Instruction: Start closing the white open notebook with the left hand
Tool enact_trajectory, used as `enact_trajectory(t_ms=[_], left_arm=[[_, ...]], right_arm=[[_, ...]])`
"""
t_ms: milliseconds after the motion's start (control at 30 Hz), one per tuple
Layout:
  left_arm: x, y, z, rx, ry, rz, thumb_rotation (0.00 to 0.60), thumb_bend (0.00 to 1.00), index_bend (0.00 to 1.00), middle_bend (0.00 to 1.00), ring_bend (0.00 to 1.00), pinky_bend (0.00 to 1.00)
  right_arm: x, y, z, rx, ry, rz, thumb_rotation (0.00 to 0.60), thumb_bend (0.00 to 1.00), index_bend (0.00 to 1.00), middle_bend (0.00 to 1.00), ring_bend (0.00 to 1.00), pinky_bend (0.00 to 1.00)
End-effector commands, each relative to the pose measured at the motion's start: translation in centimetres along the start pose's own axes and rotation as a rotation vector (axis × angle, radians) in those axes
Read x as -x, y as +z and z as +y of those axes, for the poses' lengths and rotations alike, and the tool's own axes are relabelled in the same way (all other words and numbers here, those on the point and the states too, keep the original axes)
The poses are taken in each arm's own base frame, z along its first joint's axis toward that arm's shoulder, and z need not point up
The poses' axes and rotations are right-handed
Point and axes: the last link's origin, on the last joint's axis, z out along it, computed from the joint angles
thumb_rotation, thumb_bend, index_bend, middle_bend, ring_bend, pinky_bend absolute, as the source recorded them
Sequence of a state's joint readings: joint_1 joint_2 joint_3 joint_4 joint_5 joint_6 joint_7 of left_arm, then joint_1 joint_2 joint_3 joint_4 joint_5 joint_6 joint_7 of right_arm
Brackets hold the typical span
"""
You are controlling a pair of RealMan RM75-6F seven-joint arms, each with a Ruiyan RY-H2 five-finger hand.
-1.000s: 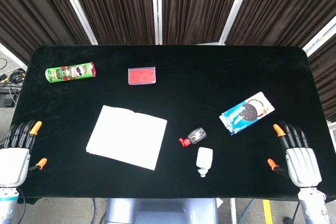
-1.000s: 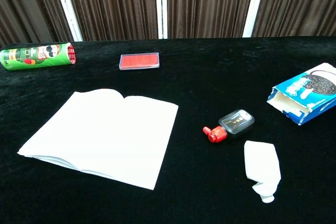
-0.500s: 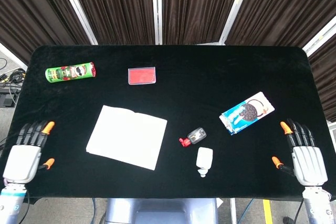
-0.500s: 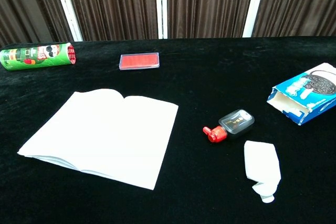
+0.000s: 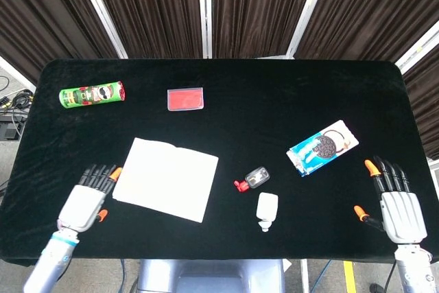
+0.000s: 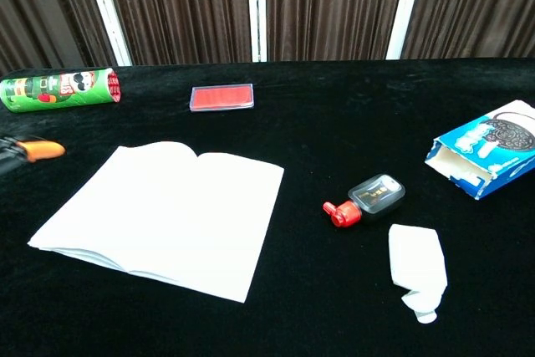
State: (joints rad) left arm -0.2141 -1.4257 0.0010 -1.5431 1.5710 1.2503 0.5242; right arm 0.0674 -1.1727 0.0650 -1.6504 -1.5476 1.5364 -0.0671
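The white notebook (image 5: 167, 178) lies open and flat on the black table, left of centre; the chest view shows the notebook (image 6: 167, 211) with its fold running front to back. My left hand (image 5: 88, 200) hovers just off the notebook's left edge, fingers apart and holding nothing. In the chest view only an orange fingertip (image 6: 38, 150) of it shows at the left border. My right hand (image 5: 394, 201) hovers open near the table's front right corner, far from the notebook.
A green snack can (image 5: 91, 95) lies at the back left and a red card case (image 5: 185, 99) behind the notebook. A small red-capped bottle (image 5: 252, 179), a white tube (image 5: 267, 211) and a blue cookie box (image 5: 323, 147) lie to the right.
My left hand has moved right and forward from the table's front left corner up to the notebook's left edge. My right hand has barely shifted.
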Motion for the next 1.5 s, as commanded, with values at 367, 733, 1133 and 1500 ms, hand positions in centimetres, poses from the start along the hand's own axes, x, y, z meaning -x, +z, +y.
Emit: enact_trajectory(t_ms=[367, 733, 1133, 1500], left_arm=[[2.0, 2.3, 2.4, 0.043, 0.022, -0.033, 0.600, 0.25, 0.00, 0.00, 0.00, 0.00], [2.8, 3.8, 3.0, 0.051, 0.060, -0.020, 0.600, 0.25, 0.00, 0.00, 0.00, 0.00], [3.6, 5.0, 3.8, 0.059, 0.070, -0.008, 0.600, 0.26, 0.00, 0.00, 0.00, 0.00], [3.6, 5.2, 4.2, 0.067, 0.079, 0.025, 0.600, 0.52, 0.00, 0.00, 0.00, 0.00]], right_arm=[[-0.1, 0.1, 0.1, 0.002, 0.013, -0.005, 0.600, 0.09, 0.00, 0.00, 0.00, 0.00], [-0.1, 0.0, 0.0, 0.000, 0.016, -0.006, 0.600, 0.08, 0.00, 0.00, 0.00, 0.00], [0.0, 0.1, 0.1, 0.000, 0.016, -0.009, 0.600, 0.09, 0.00, 0.00, 0.00, 0.00], [0.1, 0.0, 0.0, -0.004, 0.014, -0.012, 0.600, 0.08, 0.00, 0.00, 0.00, 0.00]])
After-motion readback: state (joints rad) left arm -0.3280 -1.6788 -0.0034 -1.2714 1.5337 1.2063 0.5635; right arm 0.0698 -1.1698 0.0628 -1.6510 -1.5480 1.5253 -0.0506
